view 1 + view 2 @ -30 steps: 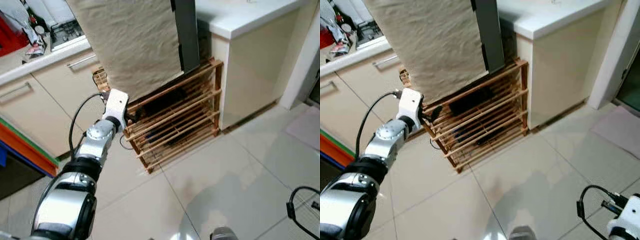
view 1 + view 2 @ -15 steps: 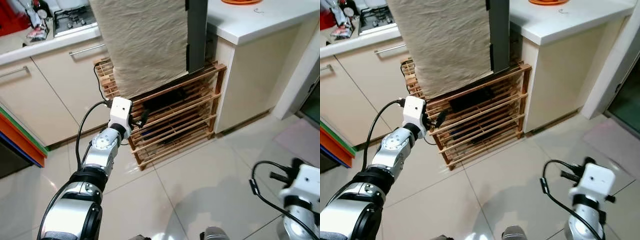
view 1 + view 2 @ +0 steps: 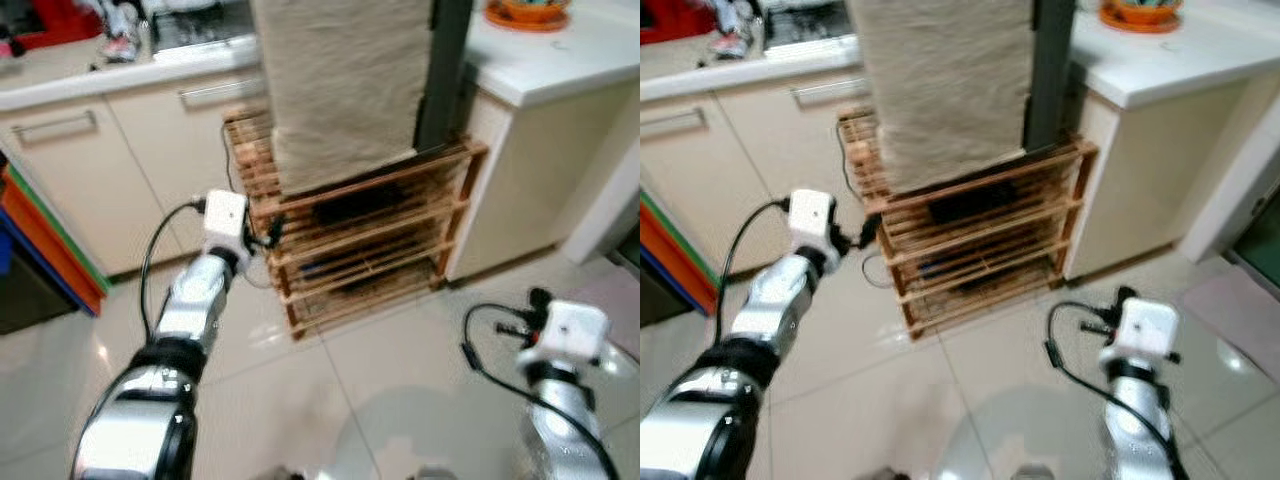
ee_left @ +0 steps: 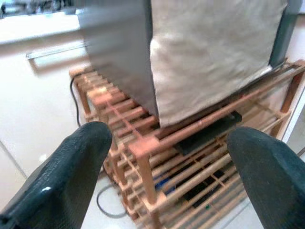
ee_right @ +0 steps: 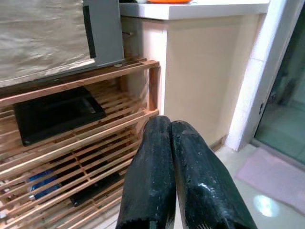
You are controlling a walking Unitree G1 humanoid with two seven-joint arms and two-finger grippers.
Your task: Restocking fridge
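Observation:
The fridge (image 3: 345,90) is a tall grey box draped in beige cloth, standing on a low wooden slat rack (image 3: 370,240). My left gripper (image 4: 167,143) is open and empty, held out at the rack's left front corner, a short way from the wood; its wide-apart fingers (image 4: 71,167) frame the rack's corner post and the cloth's lower edge. My right gripper (image 5: 165,125) is shut with nothing in it. It is raised over the floor tiles in front of the rack's right end and points at the cream cabinet side right of the rack.
A black flat item (image 5: 57,114) and a blue object (image 5: 40,183) lie on the rack's shelves. A white counter with an orange bowl (image 3: 527,12) is right of the fridge, cream cabinets (image 3: 60,190) on the left. A pink mat (image 3: 1230,300) lies at the right.
The view has swung and lifted as I moved. My right arm has risen into sight and come forward toward the rack. My left arm stays stretched toward the rack's left corner.

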